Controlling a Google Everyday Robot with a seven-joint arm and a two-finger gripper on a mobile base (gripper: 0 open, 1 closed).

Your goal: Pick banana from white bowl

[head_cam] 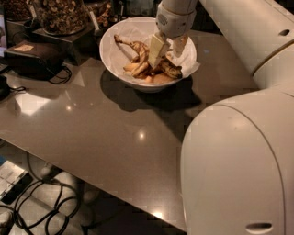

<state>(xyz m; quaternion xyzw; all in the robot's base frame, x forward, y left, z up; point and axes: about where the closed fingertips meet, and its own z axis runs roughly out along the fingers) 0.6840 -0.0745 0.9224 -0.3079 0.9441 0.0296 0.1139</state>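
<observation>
Because the bowl (108, 50) is shallow and sits loose on the glossy table (92, 124), a sideways pull during the lift could drag or tip it, and nothing visible holds it down. Crinkled paper (189, 68) lines it and spills over the right rim; it could snag and come up with the fruit.

The banana (169, 69) lies inside the bowl, right of centre, as a brown-spotted bunch with loose pieces beside it. Soft as it looks, a hard squeeze may crush it, and a bite on one piece may leave the others behind.

The tool (164, 58) is low inside the bowl with its two fingers apart, one on each side of the bunch and not clamped on it. Whether the tips touch the paper I cannot tell.

The long dark stem (120, 39) points toward the left rim and could catch there if the bunch swings.

For room, the big pale arm (239, 160) fills the right side, so that way is crowded. The table in front of the bowl is broad, and its near edge runs diagonally well away from the bowl.

Behind and to the left, a jar of nuts (59, 13) on a dark stand is near the rim, and a black case (32, 57) with a cord lies farther left.

Straight up looks the safest exit.
</observation>
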